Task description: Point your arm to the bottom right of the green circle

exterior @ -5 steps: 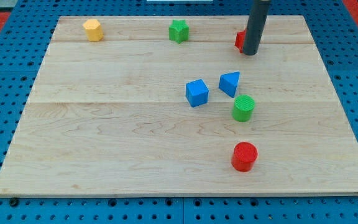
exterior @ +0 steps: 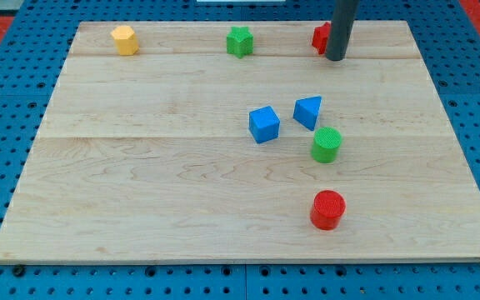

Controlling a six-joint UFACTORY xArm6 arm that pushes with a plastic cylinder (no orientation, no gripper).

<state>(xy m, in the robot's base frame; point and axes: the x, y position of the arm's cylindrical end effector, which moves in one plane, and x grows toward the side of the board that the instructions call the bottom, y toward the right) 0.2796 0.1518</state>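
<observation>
The green circle (exterior: 326, 144) is a short green cylinder right of the board's middle. My tip (exterior: 335, 58) is near the view's top, well above the green circle and slightly to its right. The rod partly hides a red block (exterior: 320, 37) whose shape I cannot make out. A blue triangle block (exterior: 307, 111) sits just up-left of the green circle.
A blue cube (exterior: 264, 124) lies left of the blue triangle. A red cylinder (exterior: 327, 209) sits below the green circle. A green star block (exterior: 239, 41) and a yellow block (exterior: 124, 39) sit along the board's top edge. The wooden board (exterior: 140, 167) lies on blue pegboard.
My tip has moved up the view, toward the board's top edge. The red block beside it has also shifted up.
</observation>
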